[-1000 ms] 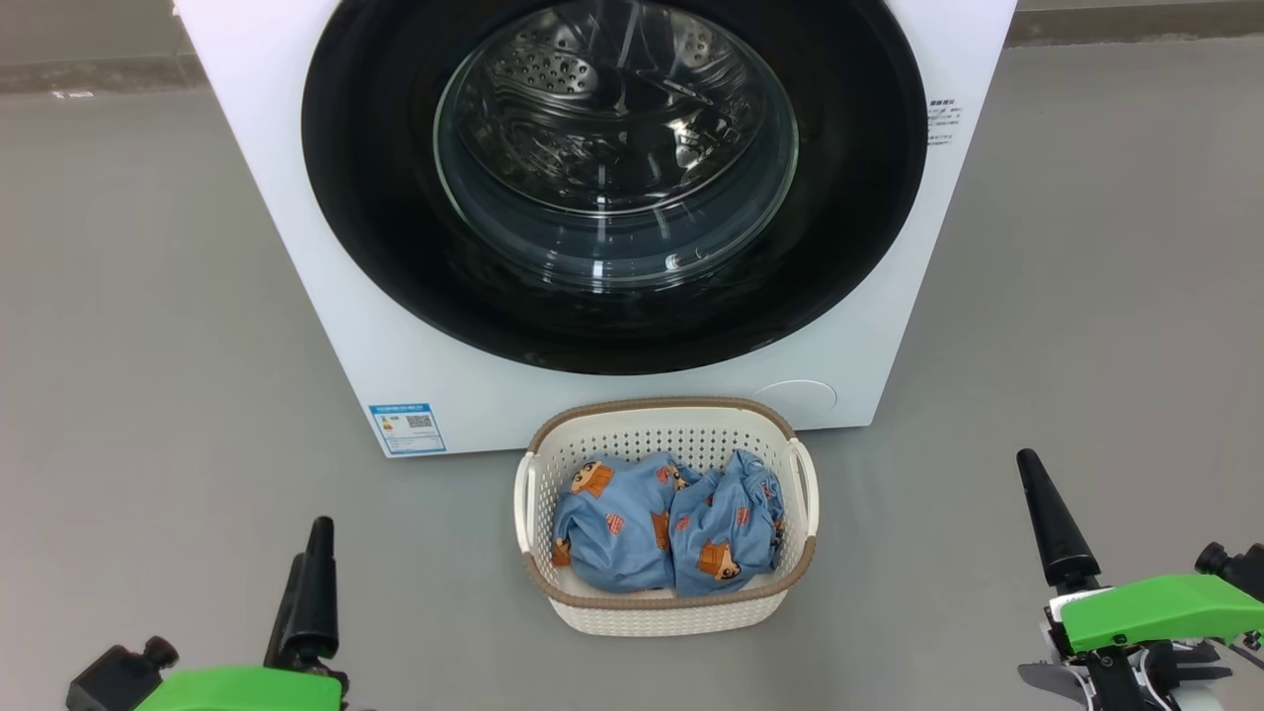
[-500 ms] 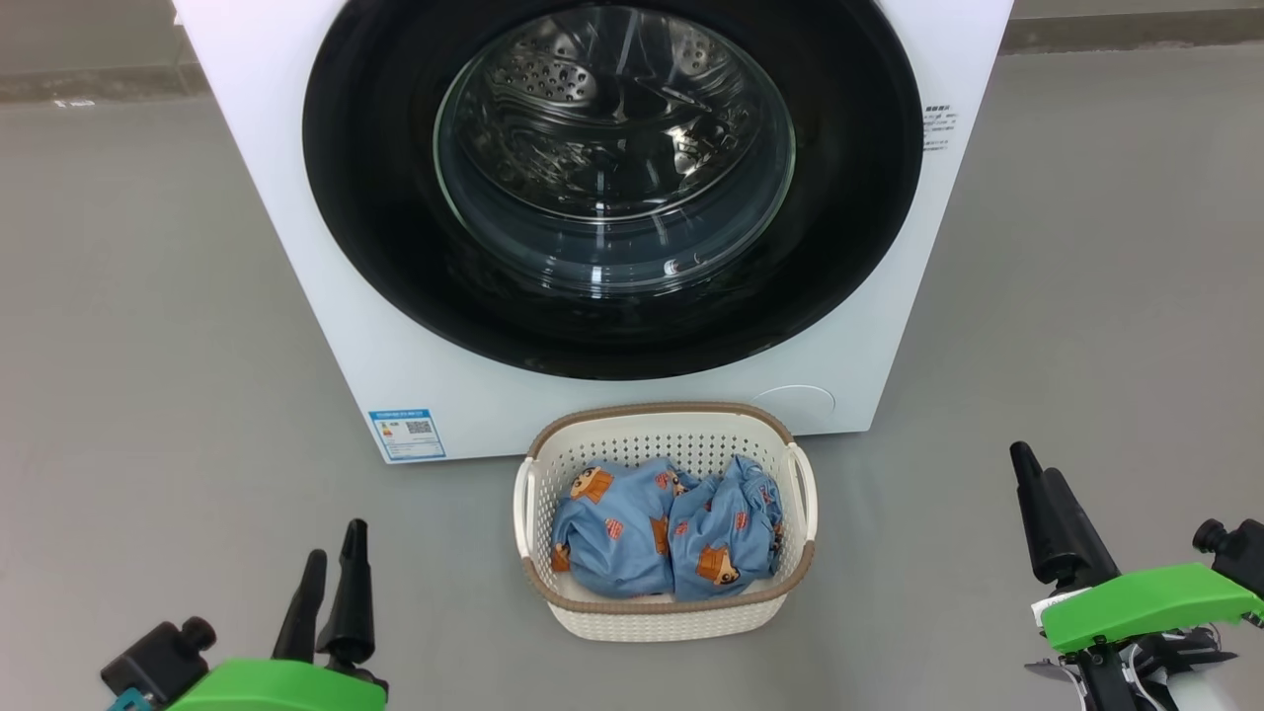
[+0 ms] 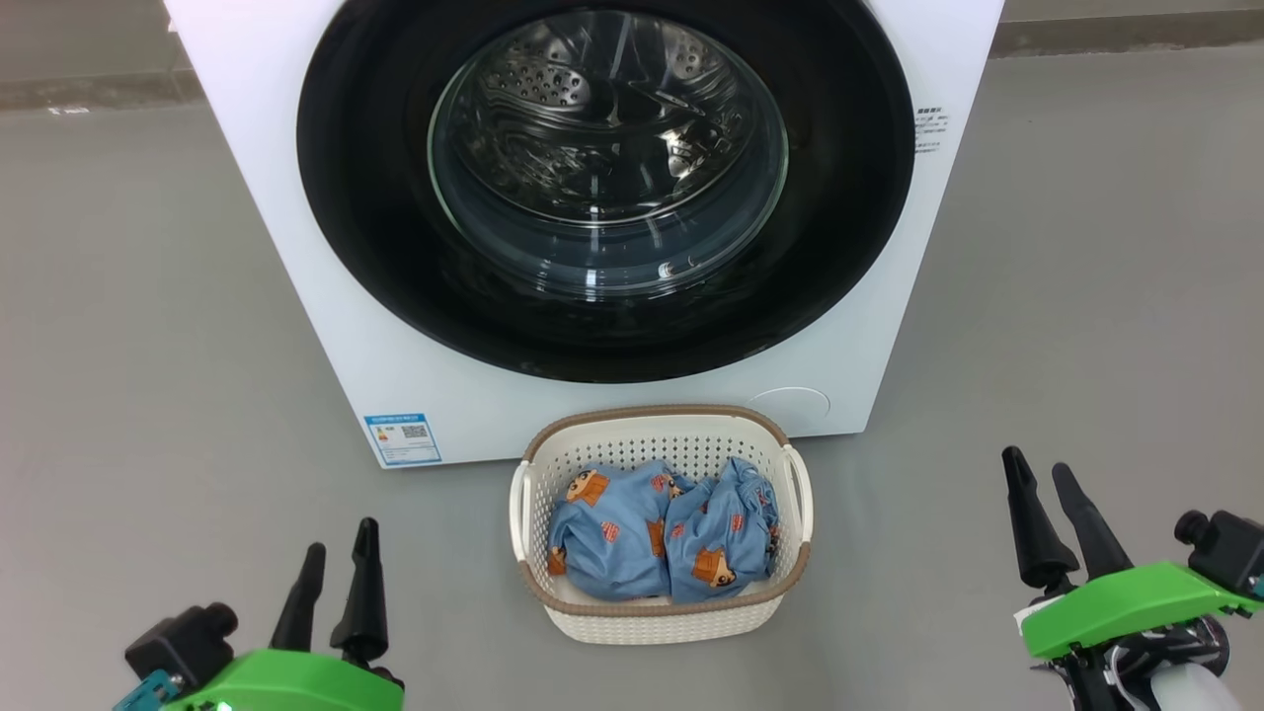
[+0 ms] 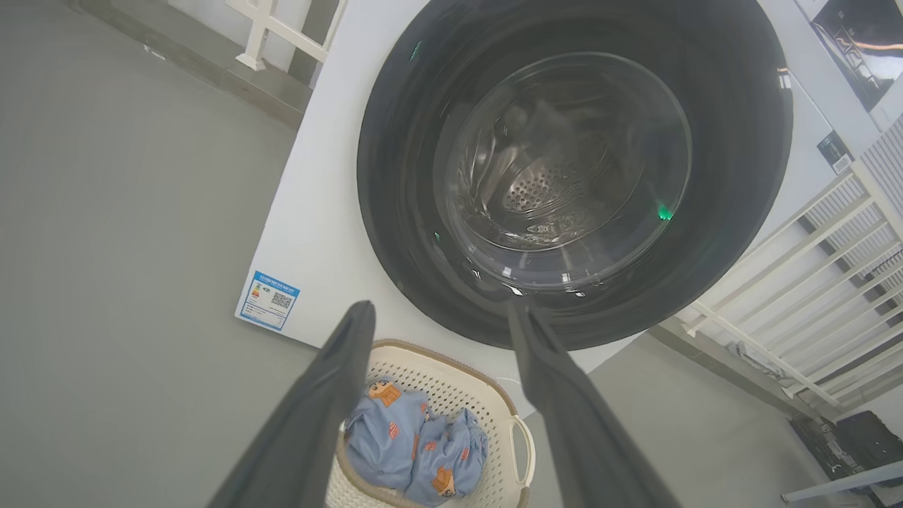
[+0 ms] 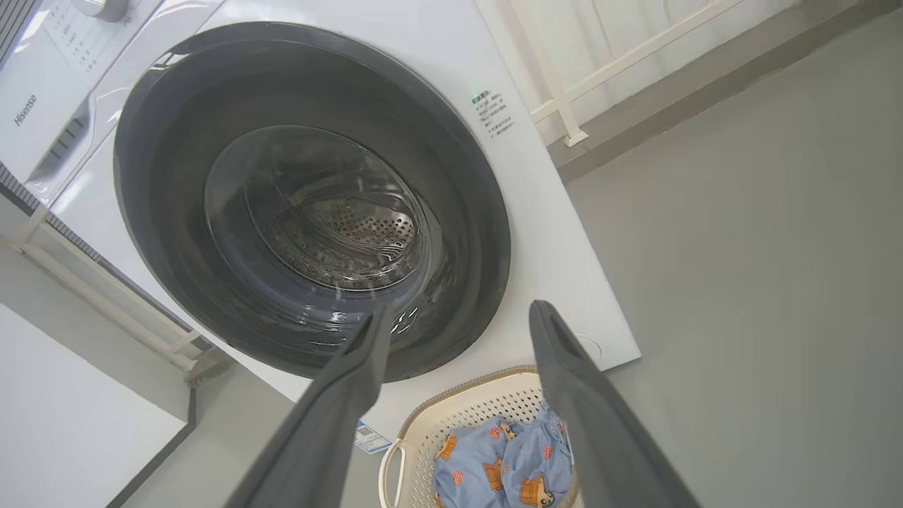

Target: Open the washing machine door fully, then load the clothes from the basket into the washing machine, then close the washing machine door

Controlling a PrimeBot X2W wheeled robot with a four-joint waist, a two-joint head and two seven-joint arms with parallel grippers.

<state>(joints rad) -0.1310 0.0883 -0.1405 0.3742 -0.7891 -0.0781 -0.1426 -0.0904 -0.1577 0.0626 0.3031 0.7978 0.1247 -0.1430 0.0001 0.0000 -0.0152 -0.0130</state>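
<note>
On the head view the washing machine (image 3: 286, 247) stands square ahead at 12 o'clock. The washing machine door (image 3: 607, 158) lies flush on its white front with the black ring unbroken all round, so I judge it shut and step 1 not yet done. Through the glass I see the steel drum with no fabric in it.

The basket (image 3: 657, 413) sits on the grey floor (image 3: 148, 346) at 6 o'clock from the door, just in front of the machine's foot. The blue label sticker (image 3: 402, 438) is at its 10 o'clock and the round cover (image 3: 790, 403) at its 1 o'clock. I read that spot as chosen for a short lift up to the drum. I cannot tell whether the door will clear the rim as it swings. The 2 clothes (image 3: 662, 538) lie bunched side by side inside the basket, below its rim.

My left gripper (image 3: 341, 536) is at 7 o'clock and my right gripper (image 3: 1034, 462) at 4 o'clock, both well apart from basket and door, fingers pointing toward the machine. Each claw is released, its 2 fingers spread with nothing between them. Both wrist views show the door through that gap.

I judge the arms are held low and wide to keep the head camera's sight of door and basket unblocked and to leave either arm free for the door. I cannot make out a handle or catch on the ring, so I would find the opening side before committing an arm.
</note>
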